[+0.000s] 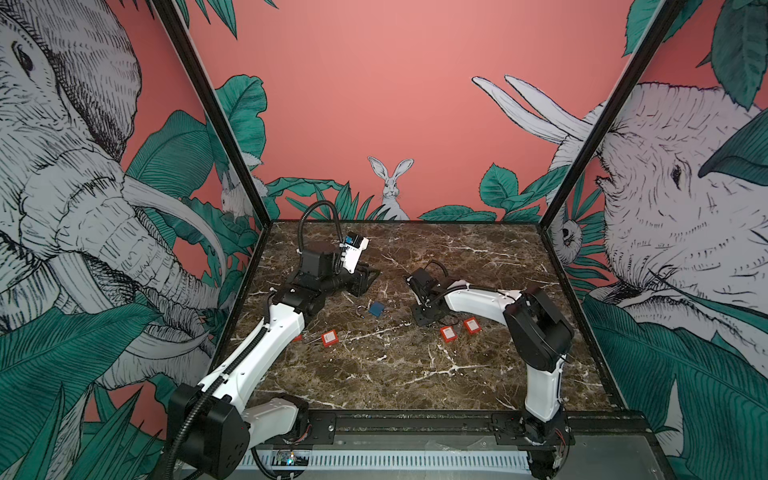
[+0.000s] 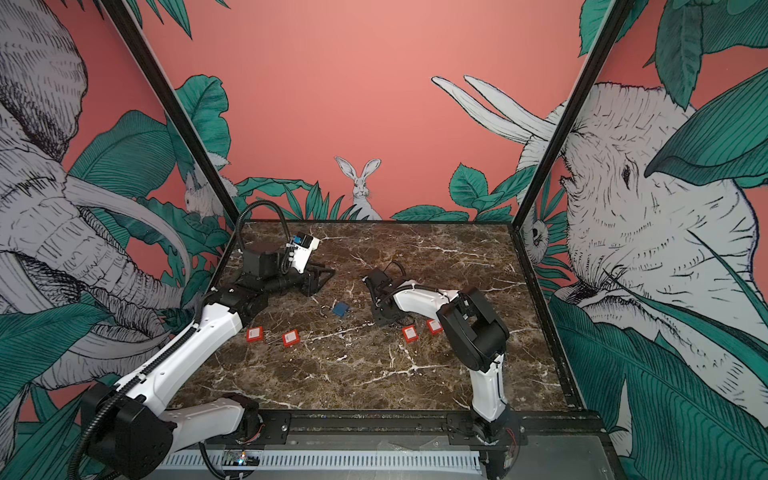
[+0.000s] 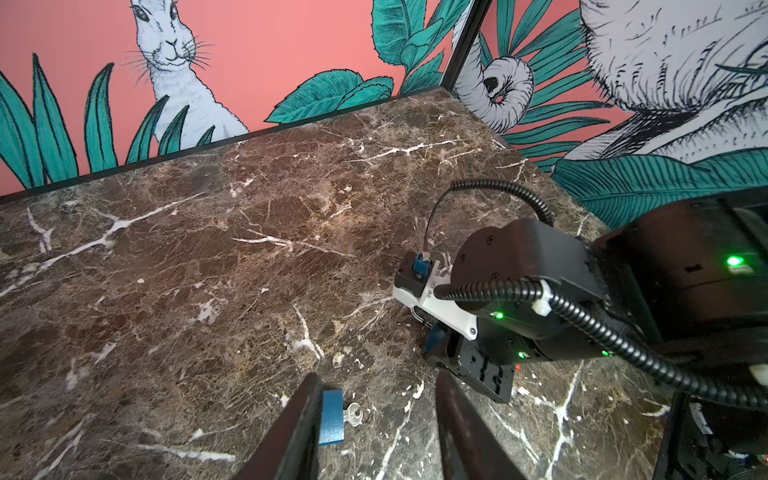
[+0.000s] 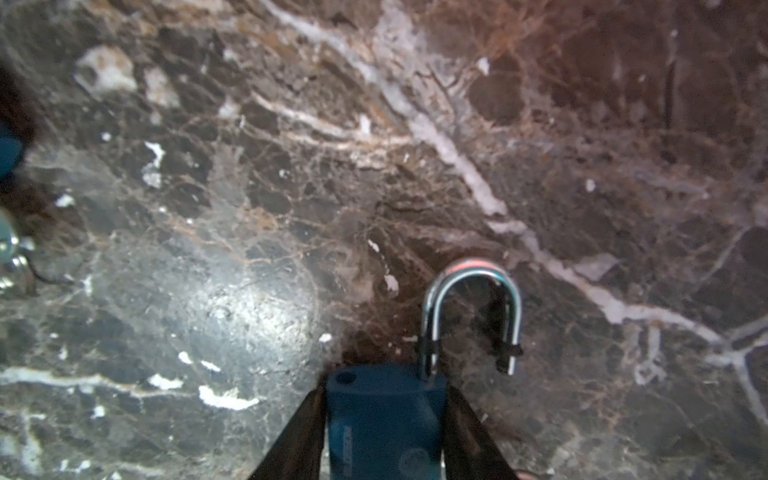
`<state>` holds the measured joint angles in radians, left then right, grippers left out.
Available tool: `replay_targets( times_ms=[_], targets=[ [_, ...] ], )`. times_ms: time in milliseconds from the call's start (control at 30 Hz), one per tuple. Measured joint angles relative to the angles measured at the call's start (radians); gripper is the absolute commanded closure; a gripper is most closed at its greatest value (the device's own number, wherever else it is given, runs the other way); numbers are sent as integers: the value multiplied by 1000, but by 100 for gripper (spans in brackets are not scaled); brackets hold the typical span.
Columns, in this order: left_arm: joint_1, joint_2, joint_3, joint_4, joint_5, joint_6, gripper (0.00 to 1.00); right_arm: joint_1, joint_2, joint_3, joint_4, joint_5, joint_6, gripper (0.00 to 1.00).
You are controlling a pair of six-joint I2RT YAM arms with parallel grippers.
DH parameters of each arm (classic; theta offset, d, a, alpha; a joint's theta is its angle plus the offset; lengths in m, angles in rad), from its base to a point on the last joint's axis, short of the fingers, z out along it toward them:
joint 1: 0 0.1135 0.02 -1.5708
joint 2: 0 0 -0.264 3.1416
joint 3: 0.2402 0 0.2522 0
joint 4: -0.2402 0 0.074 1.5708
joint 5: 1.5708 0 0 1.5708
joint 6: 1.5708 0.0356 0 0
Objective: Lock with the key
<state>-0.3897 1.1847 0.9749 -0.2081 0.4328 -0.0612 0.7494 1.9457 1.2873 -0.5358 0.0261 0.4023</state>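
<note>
Blue metal padlock (image 4: 384,419), open steel shackle (image 4: 471,316) outward, clasped by right gripper (image 4: 385,390); second blue padlock (image 1: 376,308) with silver key (image 3: 353,414) seen at its 3 o'clock in a top view, nearer released left gripper (image 3: 377,374)

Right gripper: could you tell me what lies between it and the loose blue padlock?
A silver key against that padlock, then bare marble table, in the left wrist view.

Far table (image 1: 457,249) open, red locks (image 1: 448,333) in front
</note>
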Motion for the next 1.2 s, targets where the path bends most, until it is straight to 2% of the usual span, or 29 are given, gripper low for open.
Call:
replay_targets(
  times_ms=[133, 233, 300, 467, 500, 533, 700, 800, 833, 967, 1200],
  targets=[
    [1, -3, -32, 40, 14, 4, 51, 1, 2, 7, -8, -1, -43, 67],
    [1, -31, -110, 127, 18, -2, 49, 2, 1, 7, -9, 0, -95, 69],
    [1, -61, -169, 187, 10, -10, 44, 2, -4, 7, -17, -3, -139, 71],
    [1, -140, -291, 353, -47, -30, 25, 5, -62, -6, -24, -34, -276, 74],
    [1, -150, -306, 378, -51, -26, 10, 5, -96, -23, -13, -53, -307, 74],
    [1, -158, -317, 397, -53, -15, 1, 5, -134, -43, -1, -72, -347, 74],
    [4, -183, -348, 485, -40, 60, 0, 4, -359, -142, 48, -199, -549, 73],
    [5, -188, -361, 510, 21, 146, 1, 3, -457, -153, 48, -277, -678, 73],
    [5, -187, -361, 507, 48, 181, 5, 1, -478, -150, 42, -304, -723, 73],
    [5, -170, -334, 440, 202, 350, 22, -8, -501, -117, -29, -396, -859, 73],
    [5, -121, -282, 302, 449, 612, 32, -45, -488, -3, -218, -553, -986, 74]
  ],
)
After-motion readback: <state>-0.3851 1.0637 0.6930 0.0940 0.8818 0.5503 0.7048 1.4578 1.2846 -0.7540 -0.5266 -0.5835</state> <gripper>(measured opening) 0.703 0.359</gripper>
